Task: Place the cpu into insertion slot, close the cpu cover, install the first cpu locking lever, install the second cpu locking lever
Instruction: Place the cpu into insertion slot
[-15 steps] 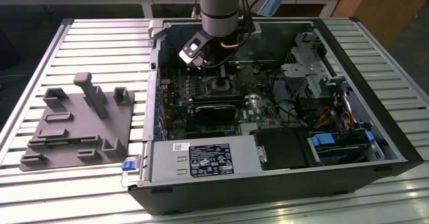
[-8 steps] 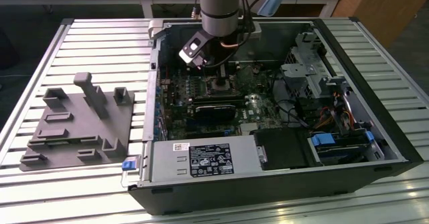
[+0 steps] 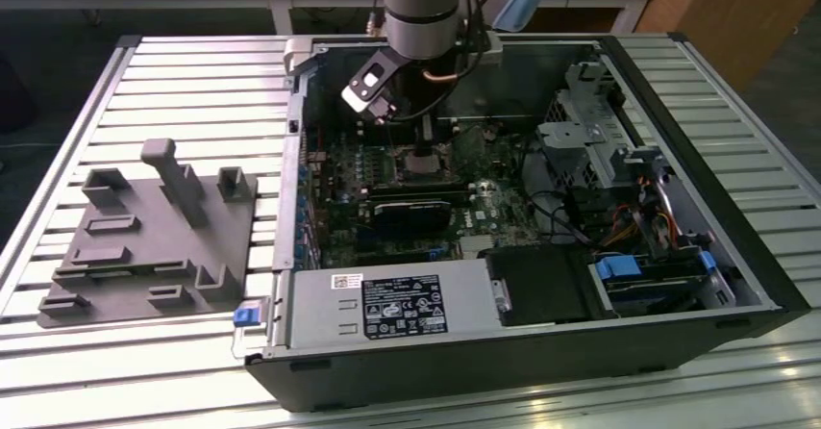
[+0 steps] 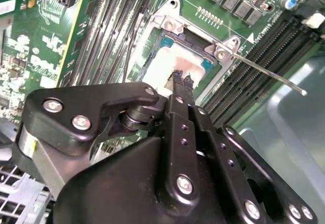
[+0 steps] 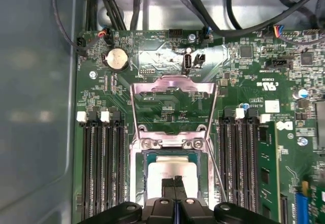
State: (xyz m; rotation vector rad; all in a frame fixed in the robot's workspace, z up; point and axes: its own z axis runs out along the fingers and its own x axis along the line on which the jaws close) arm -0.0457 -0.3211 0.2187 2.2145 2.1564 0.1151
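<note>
The cpu (image 5: 165,170) lies flat in the socket on the green motherboard (image 5: 167,61), its silvery top also visible in the second wrist view (image 4: 165,66). My gripper (image 5: 174,183) is shut with nothing between its fingers. The fingertips (image 4: 179,77) are at the cpu's top face; I cannot tell whether they touch it. The cpu cover (image 5: 173,85), a grey metal frame with a square window, stands swung open behind the socket. One thin locking lever (image 4: 264,71) sticks out free beside the socket. In the exterior view the arm reaches down into the open computer case over the socket (image 3: 424,163).
Black memory slots (image 5: 104,168) flank the socket on both sides. A black rectangular block (image 3: 413,208) sits in front of the socket, with the power supply (image 3: 385,309) nearer and a drive cage (image 3: 590,140) on the exterior view's right. A grey fixture (image 3: 141,227) lies outside the case.
</note>
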